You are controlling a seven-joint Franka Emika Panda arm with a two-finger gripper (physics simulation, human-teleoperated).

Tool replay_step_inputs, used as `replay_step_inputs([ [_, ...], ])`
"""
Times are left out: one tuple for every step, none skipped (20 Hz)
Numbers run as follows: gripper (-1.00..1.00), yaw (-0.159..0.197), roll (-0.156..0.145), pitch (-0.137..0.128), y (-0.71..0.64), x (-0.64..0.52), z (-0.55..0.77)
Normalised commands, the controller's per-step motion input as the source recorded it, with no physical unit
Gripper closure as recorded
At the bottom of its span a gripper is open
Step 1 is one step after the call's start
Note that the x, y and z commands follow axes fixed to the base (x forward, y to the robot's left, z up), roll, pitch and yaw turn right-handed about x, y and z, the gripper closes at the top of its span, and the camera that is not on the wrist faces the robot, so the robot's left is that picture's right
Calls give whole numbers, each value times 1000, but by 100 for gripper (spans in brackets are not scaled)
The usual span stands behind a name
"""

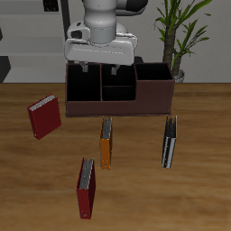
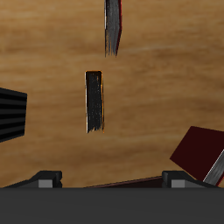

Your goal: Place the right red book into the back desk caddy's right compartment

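The table (image 1: 203, 194) is warm brown wood with a visible grain, and behind it stands a pale wall with a potted plant (image 1: 185, 32) at the back corner. At the far side of the table sits the back desk caddy (image 1: 118, 93), a long dark maroon box with a black inside split by dividers. The gripper (image 1: 100, 70) hangs over the caddy's bays, its short fingers set apart with nothing between them.

The right red book (image 1: 43, 116) stands upright on its edge, in front of the caddy's end and slightly turned, apart from the box. Nearer the front edge, three more books stand on edge: an orange book (image 1: 106, 143), a narrower red book (image 1: 86, 188) with a grey page strip, and a dark book (image 1: 170, 142).

The wrist view shows the orange book (image 2: 96, 101) up close, with grey pages and a thin orange rim, and a crimson cover at the frame's edge that is probably the right red book (image 2: 194, 150). Only the exterior view shows the plant and the wall.
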Motion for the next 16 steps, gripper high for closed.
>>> replay_step_inputs([
  [-100, -79, -138, -4, -512, 73, -23],
  [-100, 0, 0, 0, 42, -13, 8],
  [-100, -8, 193, 17, -453, 148, -55],
  [-100, -22, 159, 58, -151, 30, -72],
  [-100, 17, -36, -31, -289, -58, -14],
  [-100, 11, 70, -33, -303, 31, -19],
  [-100, 56, 25, 5, -335, 39, -110],
  [-100, -17, -36, -6, -469, -4, -108],
  [-100, 27, -9, 2, -416, -24, -152],
  [-100, 0, 0, 0, 13, -28, 3],
  [-100, 22, -27, 8, -565, 9, -168],
  [-100, -28, -87, 3, -656, -70, -181],
  [-100, -118, -5, 24, -570, -113, -191],
  [-100, 64, 16, -27, -528, -92, -170],
  [-100, 32, -17, -69, -591, -135, -129],
  [-100, -35, 15, -27, -462, -206, -154],
])
